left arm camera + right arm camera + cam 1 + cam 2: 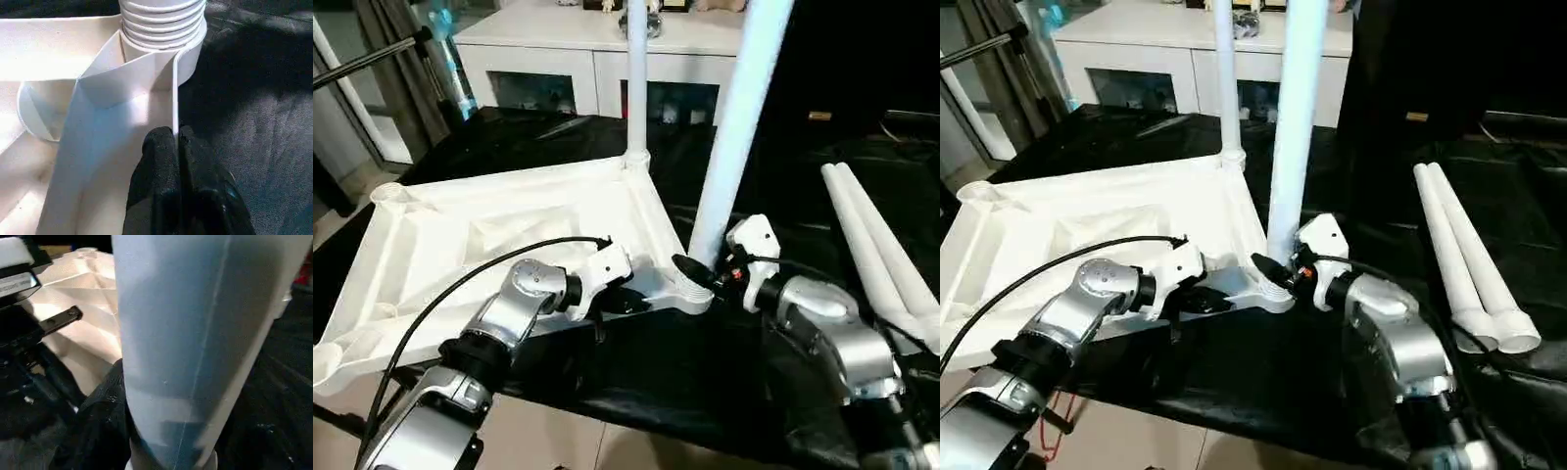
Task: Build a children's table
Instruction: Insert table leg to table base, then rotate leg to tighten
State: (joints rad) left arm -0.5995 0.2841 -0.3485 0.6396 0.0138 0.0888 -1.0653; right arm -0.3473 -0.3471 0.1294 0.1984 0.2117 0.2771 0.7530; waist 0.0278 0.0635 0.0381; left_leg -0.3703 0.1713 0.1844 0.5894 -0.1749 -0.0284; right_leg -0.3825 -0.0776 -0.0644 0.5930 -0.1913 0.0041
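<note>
Left claw (177, 142): black fingers pressed together on the thin side wall of the tabletop (509, 235), close to its near right corner socket (164, 54).
Right claw (697, 271): fingers apart around the foot of the near leg (736, 127), one black finger seen against the tube's side in the right wrist view; clamped on the leg.
Near leg: a long white tube, wider toward the top of the head views; its threaded foot sits in the near right corner socket, some rings of thread bare above the rim. Long axis close to upright, leaning a little to the right as it rises.
Far leg (636, 78): a thinner-looking white tube standing upright in the far right corner socket, just in front of the cabinet (568, 59).
Tabletop: white plastic, rectangular, lying underside up with ribs and raised side walls showing; rounded sockets at the corners, the far left one (389, 194) holding nothing. Its long side runs left to right across the worktop (783, 176), the left end past the edge of the black cover.
Spare legs (876, 245): two white tubes side by side on the black cover, well to the right of the tabletop, long axes running from far to near, wide ends nearest the robot.
</note>
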